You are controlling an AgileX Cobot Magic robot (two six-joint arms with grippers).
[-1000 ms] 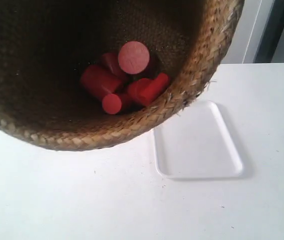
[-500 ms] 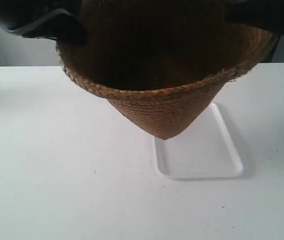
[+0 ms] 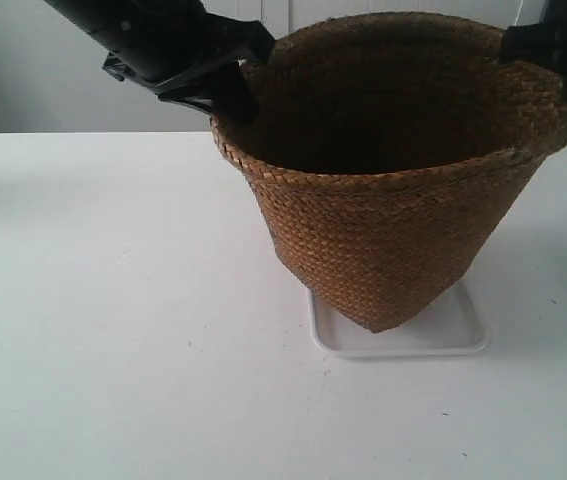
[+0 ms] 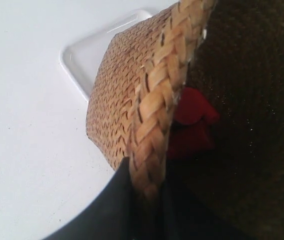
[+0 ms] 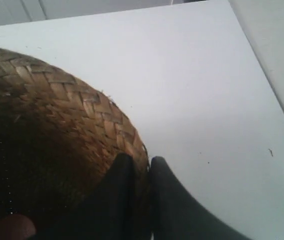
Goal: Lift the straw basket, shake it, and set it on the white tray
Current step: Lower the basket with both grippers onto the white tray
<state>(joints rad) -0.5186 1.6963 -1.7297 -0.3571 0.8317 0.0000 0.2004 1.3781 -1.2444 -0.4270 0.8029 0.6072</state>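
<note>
The left gripper [image 4: 146,176] pinched the braided rim of the straw basket [image 4: 116,100] between two black fingers [image 4: 109,212], one inside and one outside. The right gripper [image 5: 140,161] clamped the rim likewise. The arm at the exterior view's left [image 3: 163,40] and the arm at the exterior view's right [image 3: 558,45] reached in high from opposite sides.

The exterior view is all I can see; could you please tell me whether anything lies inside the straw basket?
Observer: Yes. The left wrist view shows red pieces down inside the straw basket.
Operator: Thank you. The arm at my view's right is cut off; does the right gripper have hold of the basket?
Observer: Yes. In the right wrist view the right gripper is shut on the basket's edge, one finger inside the wall and one outside.
</note>
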